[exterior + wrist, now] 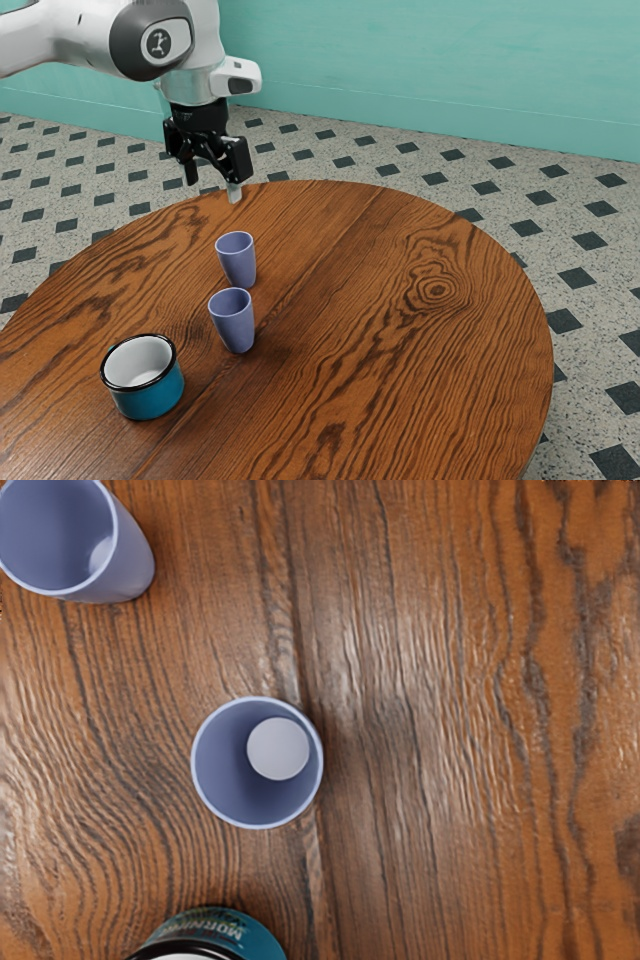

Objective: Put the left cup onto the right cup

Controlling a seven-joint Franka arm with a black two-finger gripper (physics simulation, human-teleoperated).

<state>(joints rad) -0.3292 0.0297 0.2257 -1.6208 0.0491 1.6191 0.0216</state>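
Two lilac-blue cups stand upright and empty on the round wooden table (pixel 420 400). The nearer cup (pixel 232 318) (pixel 257 762) is in front of the farther cup (pixel 236 258) (pixel 65 535), a small gap between them. My black gripper (pixel 222 186) hangs in the air above the table's far left edge, beyond the farther cup and well above both. Its fingers are open and hold nothing.
A teal enamel mug (pixel 143 375) (pixel 205 938) with a white inside stands near the table's front left, close to the nearer cup. The table's right half is bare wood. Tiled floor and a teal wall surround the table.
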